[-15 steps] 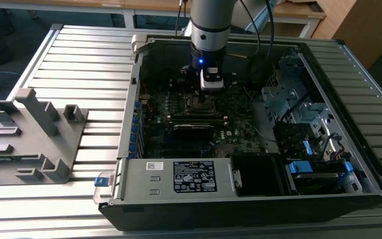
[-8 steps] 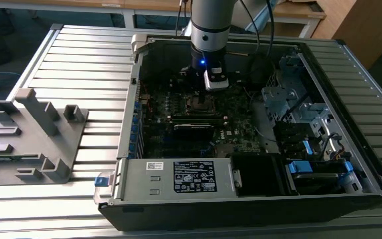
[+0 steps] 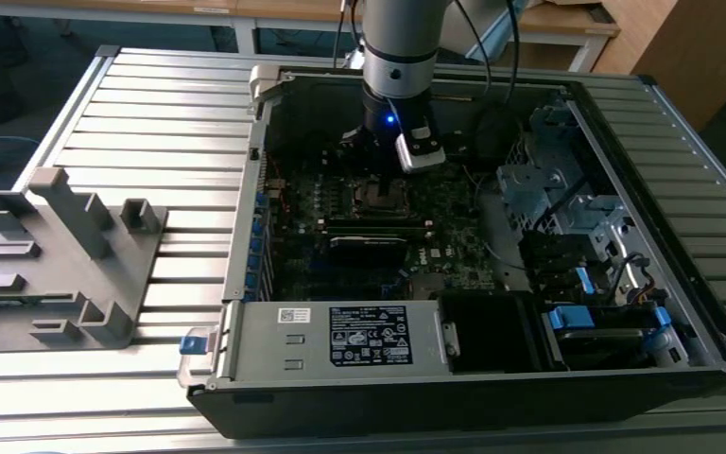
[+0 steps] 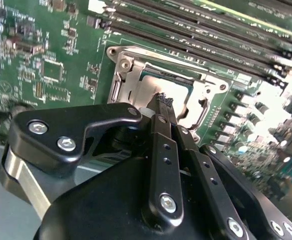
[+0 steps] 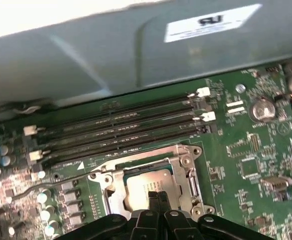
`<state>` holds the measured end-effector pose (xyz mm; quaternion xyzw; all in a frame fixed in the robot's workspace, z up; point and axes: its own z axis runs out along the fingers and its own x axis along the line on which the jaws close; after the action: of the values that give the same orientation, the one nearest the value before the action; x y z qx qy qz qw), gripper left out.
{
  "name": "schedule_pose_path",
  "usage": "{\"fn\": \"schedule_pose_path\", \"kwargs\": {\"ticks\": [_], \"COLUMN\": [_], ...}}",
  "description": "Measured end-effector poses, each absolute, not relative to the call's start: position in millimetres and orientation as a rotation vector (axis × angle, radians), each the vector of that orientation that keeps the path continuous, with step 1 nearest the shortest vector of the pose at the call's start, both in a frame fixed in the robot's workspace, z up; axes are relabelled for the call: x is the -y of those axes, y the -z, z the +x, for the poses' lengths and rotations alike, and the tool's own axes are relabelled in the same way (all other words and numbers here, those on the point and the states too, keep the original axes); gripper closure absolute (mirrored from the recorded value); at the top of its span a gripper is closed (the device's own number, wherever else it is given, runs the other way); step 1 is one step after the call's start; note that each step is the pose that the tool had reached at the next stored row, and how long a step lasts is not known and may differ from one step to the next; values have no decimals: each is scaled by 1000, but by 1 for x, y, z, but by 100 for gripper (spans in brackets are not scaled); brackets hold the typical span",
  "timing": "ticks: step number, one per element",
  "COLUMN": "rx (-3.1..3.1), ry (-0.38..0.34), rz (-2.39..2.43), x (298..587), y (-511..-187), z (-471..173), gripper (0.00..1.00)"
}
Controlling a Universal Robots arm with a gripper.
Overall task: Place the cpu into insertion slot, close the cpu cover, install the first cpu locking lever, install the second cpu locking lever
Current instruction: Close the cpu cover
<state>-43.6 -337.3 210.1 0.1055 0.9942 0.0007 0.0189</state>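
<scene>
In the exterior view's upper middle, the gripper (image 3: 373, 161) hangs inside the computer case (image 3: 464, 407), its 2 fingers (image 4: 161, 135) pressed together over the cpu (image 5: 144, 184).

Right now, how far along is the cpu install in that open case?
Done: the small square cpu with the dull grey metal top sits seated on the green motherboard, and the shiny silver cpu cover frame looks laid flat around it. In hand: nothing; the black gripper, fingers together, has its tips over the chip. Left: both locking levers; I cannot tell whether either is latched.
</scene>
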Motion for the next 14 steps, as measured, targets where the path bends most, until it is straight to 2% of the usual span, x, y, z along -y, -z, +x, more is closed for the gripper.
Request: {"fn": "schedule_pose_path", "kwargs": {"ticks": [14], "rx": [-3104], "ry": [-9], "rz": [-32], "x": [337], "y": [-209], "z": [-44], "gripper": [89]}}
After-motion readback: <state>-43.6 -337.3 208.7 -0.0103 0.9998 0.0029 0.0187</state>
